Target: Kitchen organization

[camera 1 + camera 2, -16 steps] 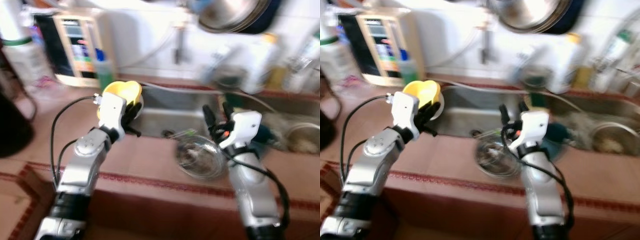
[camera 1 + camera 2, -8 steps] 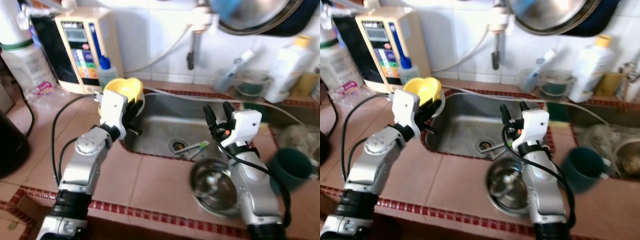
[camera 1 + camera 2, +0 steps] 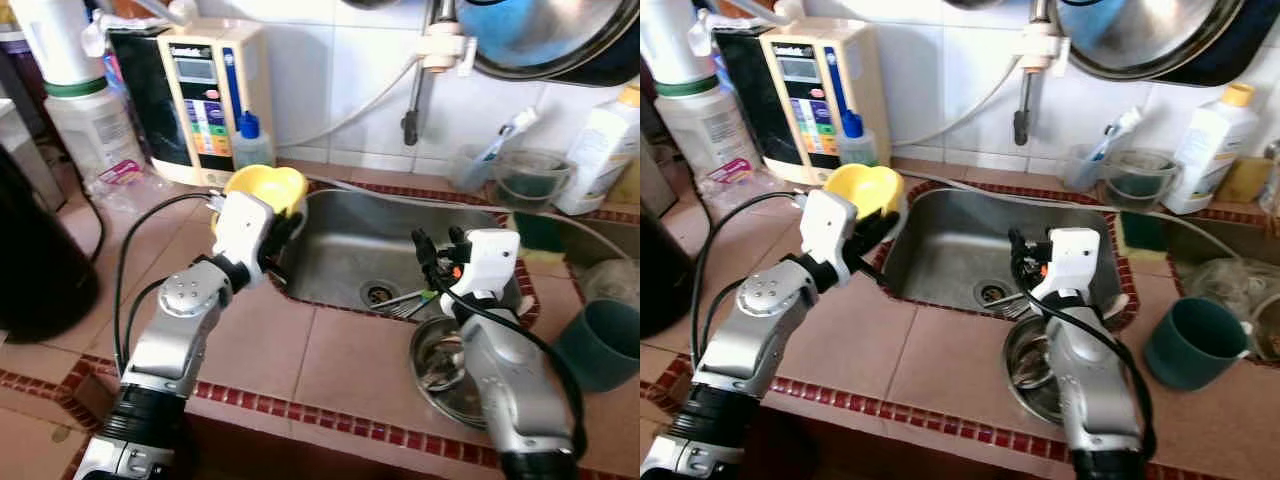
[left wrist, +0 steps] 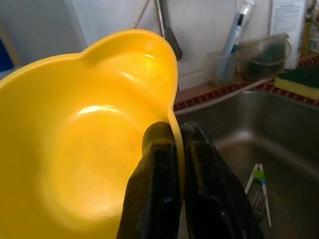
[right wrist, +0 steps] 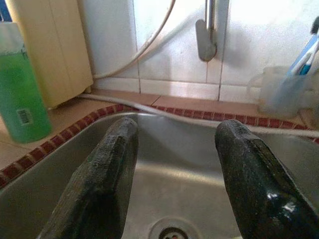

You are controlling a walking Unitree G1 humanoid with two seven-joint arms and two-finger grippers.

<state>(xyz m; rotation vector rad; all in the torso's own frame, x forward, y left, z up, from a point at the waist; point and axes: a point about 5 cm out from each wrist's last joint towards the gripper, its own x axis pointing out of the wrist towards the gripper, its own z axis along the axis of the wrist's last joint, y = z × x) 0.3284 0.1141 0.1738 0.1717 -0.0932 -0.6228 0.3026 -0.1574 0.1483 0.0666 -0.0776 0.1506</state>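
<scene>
Now left claw point(image 4: 177, 149) pinches tipped yellow bowl's point(image 4: 84, 149) rim

Ahead of me, against the white tiled wall point(image 3: 330, 80), a cream box-shaped water appliance point(image 3: 205, 110) stands beside a small blue-capped bottle of green liquid point(image 5: 22, 94). To its left is a big white plastic jug point(image 3: 95, 125). A shiny steel pan point(image 3: 560, 35) hangs above the far counter, where a clear plastic cup point(image 3: 478, 165) holds what looks like a toothbrush, near a white yellow-capped bottle point(image 3: 1210, 150) and a green-and-yellow sponge point(image 3: 1145, 232).

spread claw point(image 5: 172, 174) above sink point(image 5: 199, 149)
</scene>
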